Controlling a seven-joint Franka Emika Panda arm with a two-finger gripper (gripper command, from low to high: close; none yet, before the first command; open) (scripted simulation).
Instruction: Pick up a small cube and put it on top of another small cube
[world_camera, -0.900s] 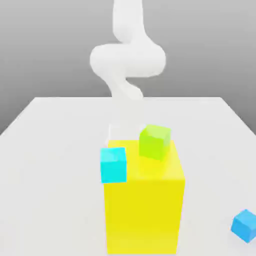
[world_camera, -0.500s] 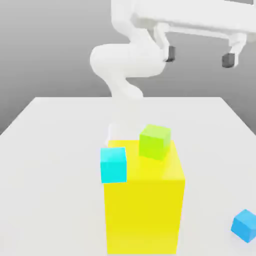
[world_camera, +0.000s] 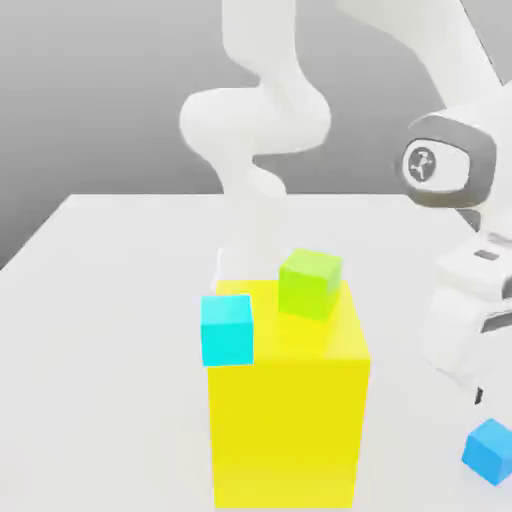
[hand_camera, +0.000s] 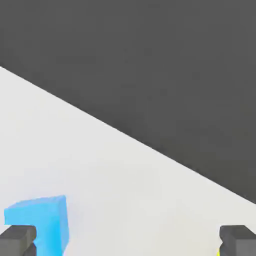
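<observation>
The small cube (world_camera: 490, 450), plain medium blue, lies on the white table near the front at the exterior view's right. My arm's white hand (world_camera: 468, 320) hangs low just above and behind it, with a dark fingertip (world_camera: 479, 393) showing under it. In the hand view my gripper (hand_camera: 127, 242) is open wide with nothing held. The blue cube (hand_camera: 42, 222) sits close to one dark fingertip (hand_camera: 17, 240), far from the other fingertip (hand_camera: 237, 240).
A big yellow block (world_camera: 285, 410) stands in the middle of the table (world_camera: 110, 300). A lime-green cube (world_camera: 310, 283) rests on its top and a cyan cube (world_camera: 227, 330) sits at its upper corner on the exterior view's left. The arm's base column (world_camera: 250, 180) rises behind.
The hand has swung from high at the top of the exterior view down to the right side, ending low over the blue cube. The cubes have not moved.
</observation>
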